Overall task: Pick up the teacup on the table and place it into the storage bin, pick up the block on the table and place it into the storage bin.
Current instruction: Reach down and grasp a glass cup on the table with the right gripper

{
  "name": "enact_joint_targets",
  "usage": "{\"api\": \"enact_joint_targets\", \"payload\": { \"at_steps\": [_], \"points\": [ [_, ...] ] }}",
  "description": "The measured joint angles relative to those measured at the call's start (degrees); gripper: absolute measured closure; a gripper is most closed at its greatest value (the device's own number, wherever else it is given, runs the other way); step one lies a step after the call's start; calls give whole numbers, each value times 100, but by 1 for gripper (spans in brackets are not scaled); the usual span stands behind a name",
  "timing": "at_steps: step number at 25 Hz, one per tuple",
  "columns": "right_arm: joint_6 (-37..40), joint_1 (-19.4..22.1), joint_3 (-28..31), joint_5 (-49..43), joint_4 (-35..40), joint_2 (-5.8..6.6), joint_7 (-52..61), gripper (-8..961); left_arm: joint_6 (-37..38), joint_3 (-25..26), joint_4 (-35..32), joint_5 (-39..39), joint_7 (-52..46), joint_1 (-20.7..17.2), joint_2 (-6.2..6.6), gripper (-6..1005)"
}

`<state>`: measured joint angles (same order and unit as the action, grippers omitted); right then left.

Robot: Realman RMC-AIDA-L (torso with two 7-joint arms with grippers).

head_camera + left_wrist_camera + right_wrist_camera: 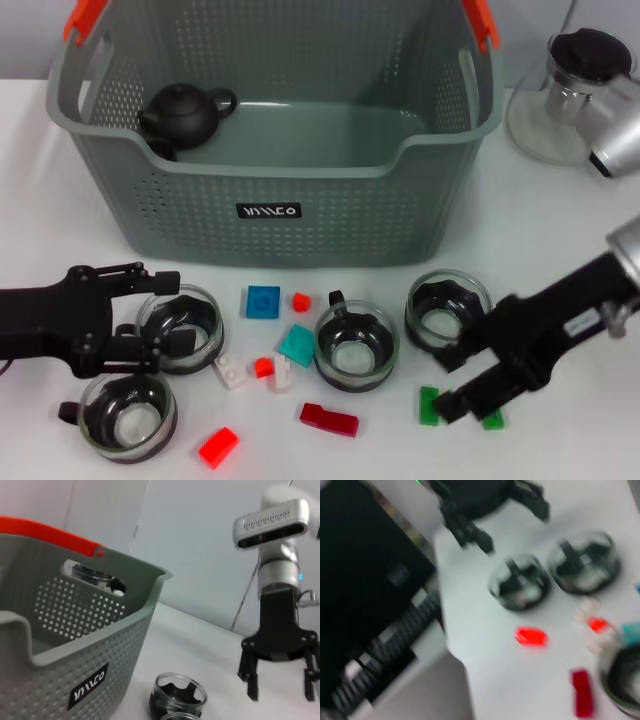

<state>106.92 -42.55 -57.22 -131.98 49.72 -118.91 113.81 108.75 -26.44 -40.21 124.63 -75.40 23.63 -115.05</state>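
Glass teacup (181, 327), likely fragile and slick, sat below the left tool's (158, 312) open fingers; rim grip advised; right tool (462, 383) open, empty.

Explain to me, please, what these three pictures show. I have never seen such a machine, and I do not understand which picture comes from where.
This is a robot with two arms, each ending in a black gripper. One picture comes from a camera on its head, looking down at a white table. The other two come from cameras on its wrists.

At the back stands a large grey-green perforated plastic storage bin with a small dark teapot inside. In front lie four glass teacups with dark inserts, such as this one, and small coloured blocks, for example a dark red one.

The left gripper is open above a teacup. The right gripper is open over a green block. Neither holds anything yet.
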Motion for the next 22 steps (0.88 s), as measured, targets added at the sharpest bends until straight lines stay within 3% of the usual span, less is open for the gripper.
{"api": "enact_joint_targets", "payload": {
  "at_steps": [4, 9, 12, 22],
  "points": [
    [111, -542, -140, -806, 457, 0, 521, 104, -136, 7, 21, 0, -1, -21, -26, 174],
    [-56, -1124, -501, -1668, 398, -150, 688, 151, -176, 8, 32, 0, -10, -28, -46, 175],
    [-480, -1204, -1168, -1592, 291, -170, 886, 152, -188, 8, 39, -1, -10, -68, -51, 175],
    [-1355, -1153, -2264, -1398, 266, -181, 1236, 156, -201, 73, 39, -8, -10, -119, -61, 175]
  ]
}}
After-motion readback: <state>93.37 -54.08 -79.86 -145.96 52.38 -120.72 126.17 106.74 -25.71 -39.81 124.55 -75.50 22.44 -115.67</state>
